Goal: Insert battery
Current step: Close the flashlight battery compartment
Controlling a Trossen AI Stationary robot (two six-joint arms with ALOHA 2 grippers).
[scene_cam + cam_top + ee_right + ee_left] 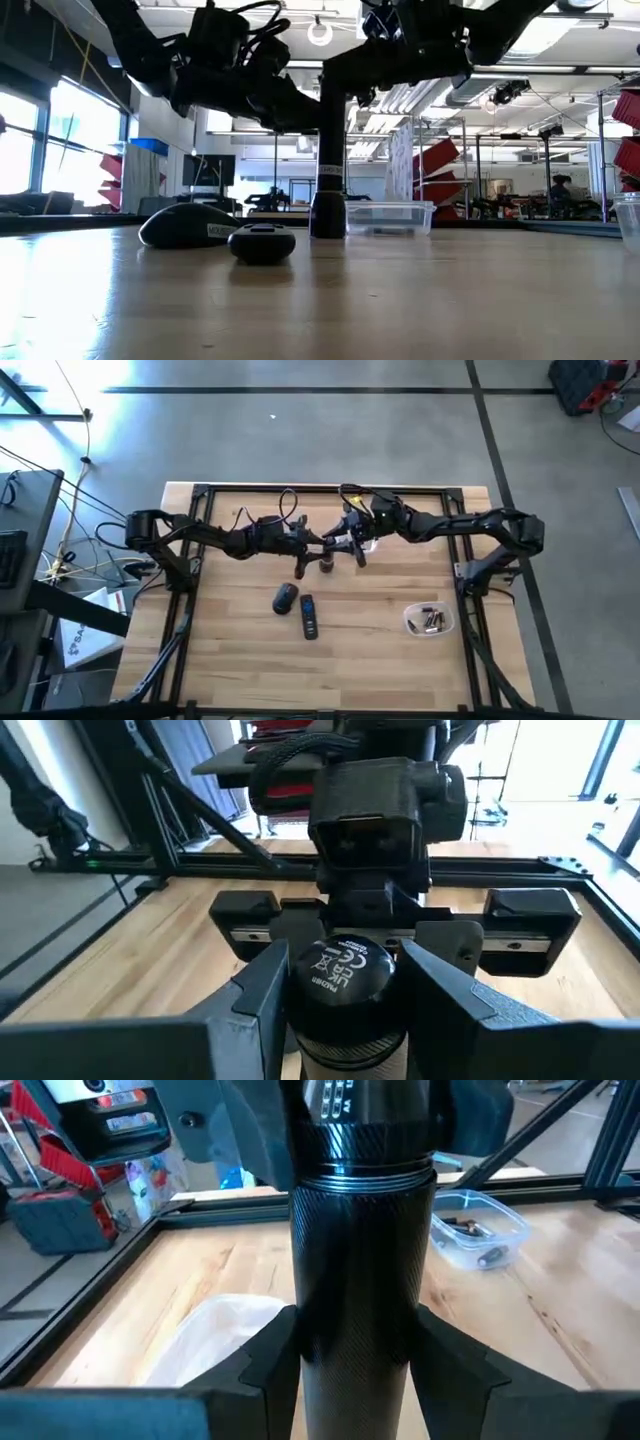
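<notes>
Two claws around upright flashlight

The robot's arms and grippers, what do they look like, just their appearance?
Both arms are dark, nearly black, built of slim jointed links. Black cables loop loosely above the left arm and the right arm near the wrists. The left gripper and right gripper each have two flat, angular matte-black fingers. A boxy black camera housing sits on each wrist.

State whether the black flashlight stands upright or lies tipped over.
Upright: the flashlight stands vertical on the table, gripped by both grippers.
</notes>
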